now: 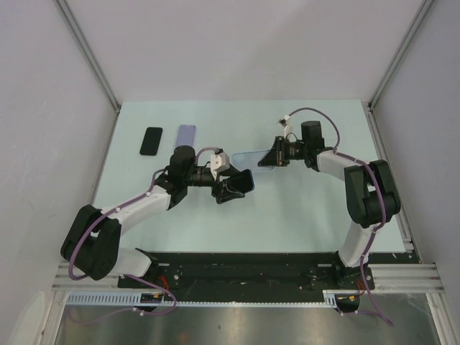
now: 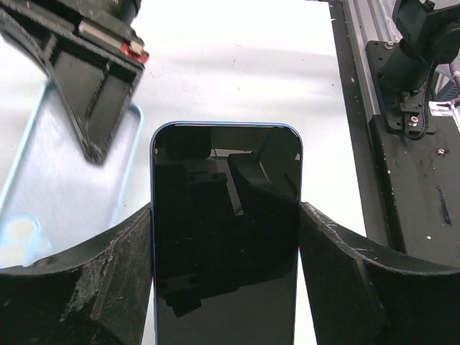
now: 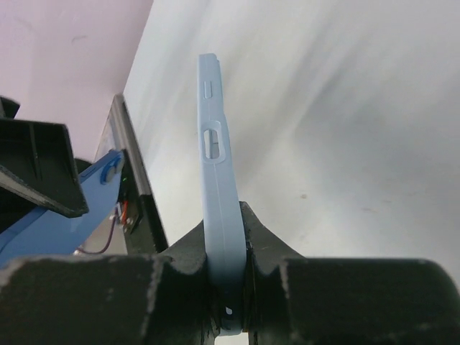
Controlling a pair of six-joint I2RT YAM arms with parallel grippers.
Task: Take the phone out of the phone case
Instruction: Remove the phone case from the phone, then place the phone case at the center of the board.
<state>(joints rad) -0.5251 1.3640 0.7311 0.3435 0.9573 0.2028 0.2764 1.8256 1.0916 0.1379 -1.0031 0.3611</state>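
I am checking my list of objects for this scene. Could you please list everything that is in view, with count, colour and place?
phone: 1, black screen with a blue edge, out of its case, held between the left gripper's fingers
phone case: 1, light blue, empty, pinched at one end by the right gripper
black flat device: 1, black, lying at the far left of the table, probably another phone
lavender flat item: 1, pale purple, lying just right of the black one; phone or case, cannot tell
table: 1, pale green
left gripper: 1, black, closed on the phone, mid table
right gripper: 1, black, closed on the phone case, facing the left one
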